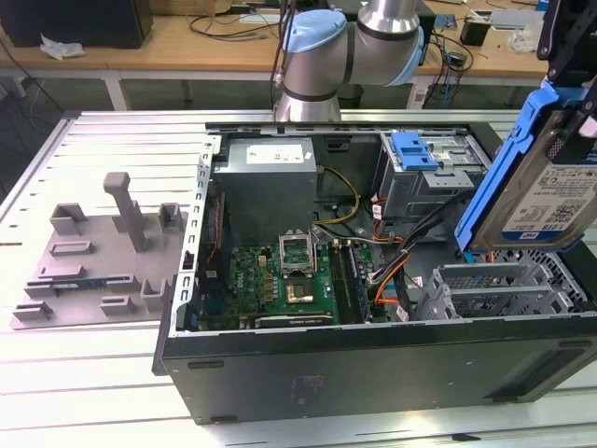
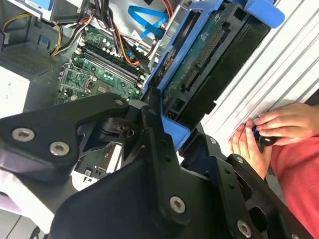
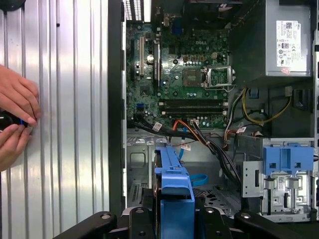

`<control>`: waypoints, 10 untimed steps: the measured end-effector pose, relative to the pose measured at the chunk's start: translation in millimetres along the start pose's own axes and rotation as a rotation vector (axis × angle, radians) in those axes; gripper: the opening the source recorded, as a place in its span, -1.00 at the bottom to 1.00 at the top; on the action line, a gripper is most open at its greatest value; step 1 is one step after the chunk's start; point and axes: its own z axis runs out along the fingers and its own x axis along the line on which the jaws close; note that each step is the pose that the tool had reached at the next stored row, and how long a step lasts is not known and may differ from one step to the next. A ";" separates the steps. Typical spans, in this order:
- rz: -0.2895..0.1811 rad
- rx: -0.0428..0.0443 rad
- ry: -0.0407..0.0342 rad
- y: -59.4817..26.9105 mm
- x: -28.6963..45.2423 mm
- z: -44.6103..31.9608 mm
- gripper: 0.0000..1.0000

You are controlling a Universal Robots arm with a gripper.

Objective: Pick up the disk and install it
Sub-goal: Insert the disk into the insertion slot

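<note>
The gripper (image 2: 175, 133) is closed on the near edge of the disk (image 2: 199, 74) — which juts out beyond it, tilted, above the open computer case (image 1: 373, 369).

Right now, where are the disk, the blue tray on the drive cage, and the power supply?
disk (image 1: 550, 201): exterior view, on its labelled face.
blue tray (image 1: 413, 149): exterior view, on its top surface.
power supply (image 3: 254, 45): first wrist view, on its grey casing.
</note>
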 end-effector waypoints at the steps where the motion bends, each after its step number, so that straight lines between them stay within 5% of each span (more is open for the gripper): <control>1: 0.000 0.0003 0.0000 0.0 -0.5 0.3 -0.26; 10: -0.001 0.0042 -0.0001 0.1 -9.6 4.9 -0.26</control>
